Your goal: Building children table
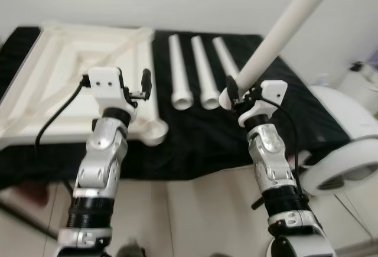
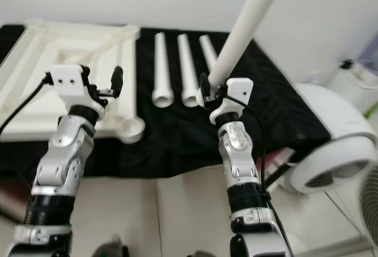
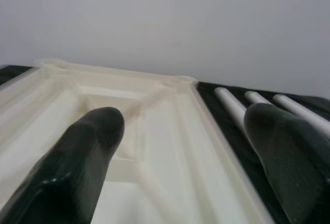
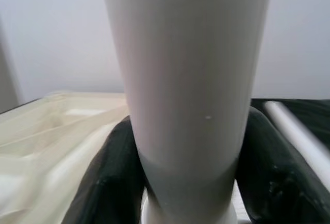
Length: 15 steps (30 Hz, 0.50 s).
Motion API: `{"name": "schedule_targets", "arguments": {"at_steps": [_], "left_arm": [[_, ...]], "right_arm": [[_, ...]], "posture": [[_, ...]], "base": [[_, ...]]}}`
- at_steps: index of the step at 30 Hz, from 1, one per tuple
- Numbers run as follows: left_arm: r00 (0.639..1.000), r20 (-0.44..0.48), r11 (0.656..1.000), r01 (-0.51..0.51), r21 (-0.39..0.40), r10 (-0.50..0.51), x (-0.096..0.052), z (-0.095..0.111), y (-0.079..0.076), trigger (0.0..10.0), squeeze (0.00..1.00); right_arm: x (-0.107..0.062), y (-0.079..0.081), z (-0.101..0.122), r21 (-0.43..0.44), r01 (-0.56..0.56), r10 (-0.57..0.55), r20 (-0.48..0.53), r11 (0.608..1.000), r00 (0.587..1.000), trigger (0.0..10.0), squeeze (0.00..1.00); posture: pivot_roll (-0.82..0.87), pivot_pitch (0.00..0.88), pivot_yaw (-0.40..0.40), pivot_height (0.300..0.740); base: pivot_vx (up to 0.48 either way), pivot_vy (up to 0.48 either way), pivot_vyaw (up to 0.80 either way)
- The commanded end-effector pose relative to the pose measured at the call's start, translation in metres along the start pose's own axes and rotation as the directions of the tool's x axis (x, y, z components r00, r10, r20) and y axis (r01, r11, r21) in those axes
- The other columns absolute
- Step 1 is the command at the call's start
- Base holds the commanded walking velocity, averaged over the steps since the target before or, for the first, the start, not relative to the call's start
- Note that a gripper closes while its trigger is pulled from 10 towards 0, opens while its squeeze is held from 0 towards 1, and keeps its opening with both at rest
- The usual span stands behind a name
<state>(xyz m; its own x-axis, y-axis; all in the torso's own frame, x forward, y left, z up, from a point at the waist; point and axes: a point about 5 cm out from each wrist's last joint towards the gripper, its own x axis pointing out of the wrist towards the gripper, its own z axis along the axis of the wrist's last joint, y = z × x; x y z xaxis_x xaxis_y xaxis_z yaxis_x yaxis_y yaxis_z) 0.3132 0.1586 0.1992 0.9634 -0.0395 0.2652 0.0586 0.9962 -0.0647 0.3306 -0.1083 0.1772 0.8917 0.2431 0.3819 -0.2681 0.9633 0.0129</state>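
Table leg (image 1: 283, 26) is clamped at its wide end by right gripper (image 1: 235, 94), long axis tilted up and away. Corner socket (image 1: 155, 132) of tabletop (image 1: 71, 74) lies toward robot's left, nearer left gripper (image 1: 139, 85), fingers spread, nothing held. Three legs (image 1: 204, 71) lie on black cloth (image 1: 195, 139).

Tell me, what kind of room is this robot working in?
Probably a room in a home, used as an assembly spot. A black cloth holds an upturned white tabletop and loose table legs, with a white fan on the tiled floor by a plain wall.
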Motion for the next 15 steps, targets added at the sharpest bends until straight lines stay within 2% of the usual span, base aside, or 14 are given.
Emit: {"name": "schedule_targets", "arguments": {"at_steps": [1, 6, 15], "left_arm": [[0.999, 0.0, 0.999, 0.035, -0.005, -0.035, 0.0007, -0.0002, -0.0114, 10.0, 0.0], [0.999, 0.003, 0.999, 0.034, -0.005, -0.034, 0.0012, 0.0005, -0.011, 10.0, 0.0], [0.999, 0.017, 0.999, 0.035, 0.02, -0.035, 0.0023, 0.0034, -0.0119, 10.0, 0.0]], "right_arm": [[-0.0001, -0.0124, 0.0042, -0.022, 0.032, -0.031, 0.015, 0.999, 0.999, 10.0, 0.0], [0.0005, -0.0128, 0.0043, -0.023, 0.031, -0.031, 0.015, 0.999, 0.999, 10.0, 0.0], [0.0025, -0.0136, 0.005, -0.028, 0.03, -0.03, 0.019, 0.999, 0.999, 10.0, 0.0]], "posture": [[0.08, 0.0, -0.077, 0.74], [0.08, 0.0, -0.076, 0.74], [0.08, 0.0, -0.075, 0.74]], "base": [[0.0, 0.315, 0.0], [0.0, 0.312, 0.0], [0.0, 0.0, 0.0]]}}
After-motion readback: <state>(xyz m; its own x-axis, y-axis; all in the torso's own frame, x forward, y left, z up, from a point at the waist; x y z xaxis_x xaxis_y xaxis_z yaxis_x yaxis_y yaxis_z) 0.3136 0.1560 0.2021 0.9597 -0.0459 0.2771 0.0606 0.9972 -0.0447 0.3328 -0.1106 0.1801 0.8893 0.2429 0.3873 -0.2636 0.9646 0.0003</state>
